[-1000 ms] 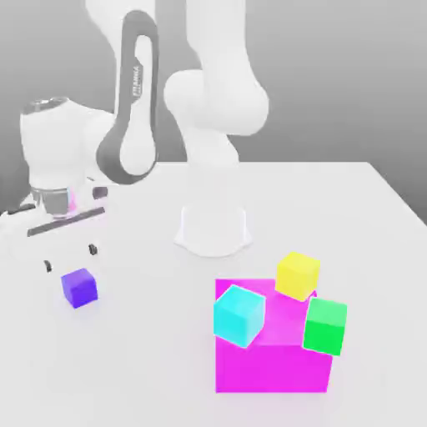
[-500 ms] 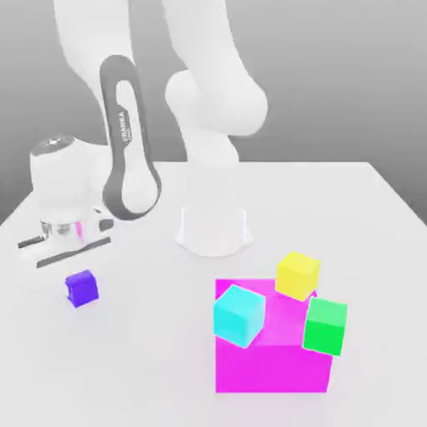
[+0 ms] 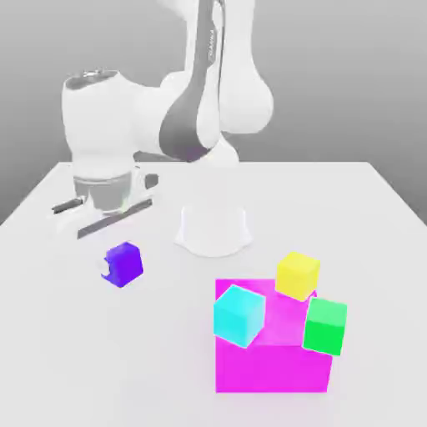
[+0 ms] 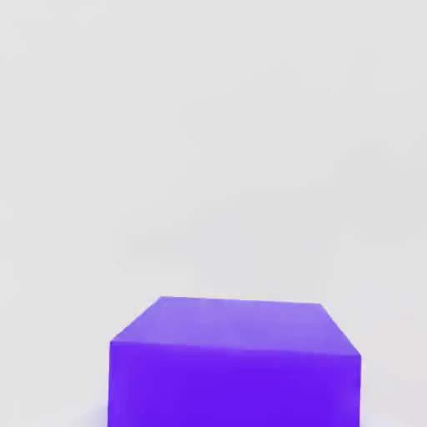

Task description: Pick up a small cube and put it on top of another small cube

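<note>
in the exterior view the small cube [image 3: 124,264] now sits higher and further toward the view's right than half a second ago, and it looks clear of the white surface [image 3: 367,217], a little tilted, with a white fingertip [image 3: 106,268] showing against its left face; the arm's hand has swung the same way and risen above it. from that i judge the cube has been picked up and the carry toward the stack has begun. the tool [image 3: 117,265] reads as closed on the cube, though its far finger is hidden behind it. the likely target, a cyan cube [image 3: 238,314], rests on the big magenta block [image 3: 271,360] alongside a yellow cube [image 3: 298,275] and a green cube [image 3: 324,326], well apart from the held one. everything is flat-shaded and matte with crisp edges; the arm is smooth glossy white with a grey band. in the hand view the small cube [image 4: 234,363] sits close to the camera, solid purple-blue, plain faces and sharp corners, with the bare pale surface [image 4: 213,125] beyond it.
</note>
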